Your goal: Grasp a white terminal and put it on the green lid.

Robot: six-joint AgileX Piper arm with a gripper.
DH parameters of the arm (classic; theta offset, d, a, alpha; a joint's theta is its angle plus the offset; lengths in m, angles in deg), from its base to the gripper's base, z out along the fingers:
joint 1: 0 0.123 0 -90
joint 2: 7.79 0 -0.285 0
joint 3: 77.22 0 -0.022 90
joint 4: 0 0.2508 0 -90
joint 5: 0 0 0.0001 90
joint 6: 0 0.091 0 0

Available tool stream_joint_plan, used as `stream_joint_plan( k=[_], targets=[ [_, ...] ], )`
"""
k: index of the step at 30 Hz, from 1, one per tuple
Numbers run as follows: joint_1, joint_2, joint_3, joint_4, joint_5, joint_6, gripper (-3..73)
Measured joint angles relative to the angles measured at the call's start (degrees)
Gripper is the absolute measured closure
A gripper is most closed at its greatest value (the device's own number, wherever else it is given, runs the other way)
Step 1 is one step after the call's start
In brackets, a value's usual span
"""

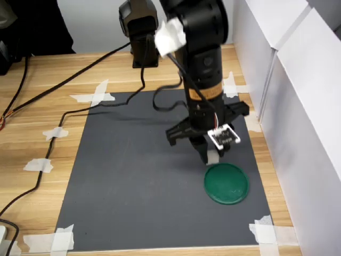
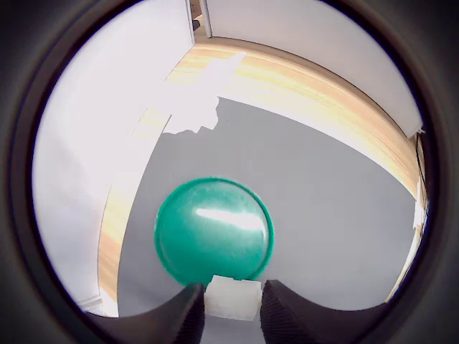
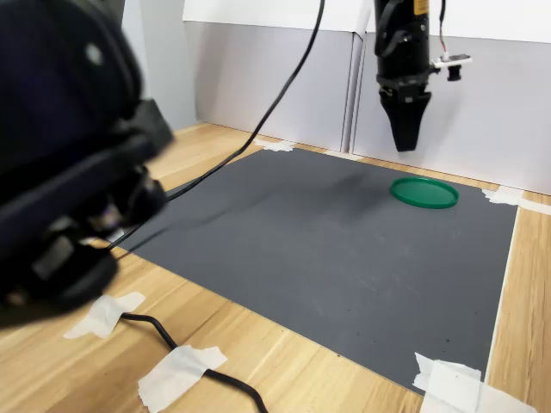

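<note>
1 vertical arm, gripper clamping white terminal beside green lid.

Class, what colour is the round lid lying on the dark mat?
The green lid is dark green, glossy with a bright glare streak; the wrist view shows it best.

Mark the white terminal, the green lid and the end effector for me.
white terminal (image 2: 233,298), wrist view, its front face between the fingers.
green lid (image 1: 227,183), first exterior view, centre of the disc.
end effector (image 3: 405,142), second exterior view, the fingertips above the mat.
</note>
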Motion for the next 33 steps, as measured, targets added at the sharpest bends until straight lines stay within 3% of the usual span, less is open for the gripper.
stream_joint_plan(
  k=[6,14,24,33],
  targets=[
    [0.0,4.4,-2.1,4.3,-0.2,-2.9,39.0],
    [-0.1,5.5,-2.1,4.5,-0.5,-7.1,39.0],
    [-0.1,5.6,-2.2,4.6,-2.5,-7.8,20.0],
    [-0.2,-7.0,4.5,4.3,-5.0,-7.3,19.6]
  ],
)
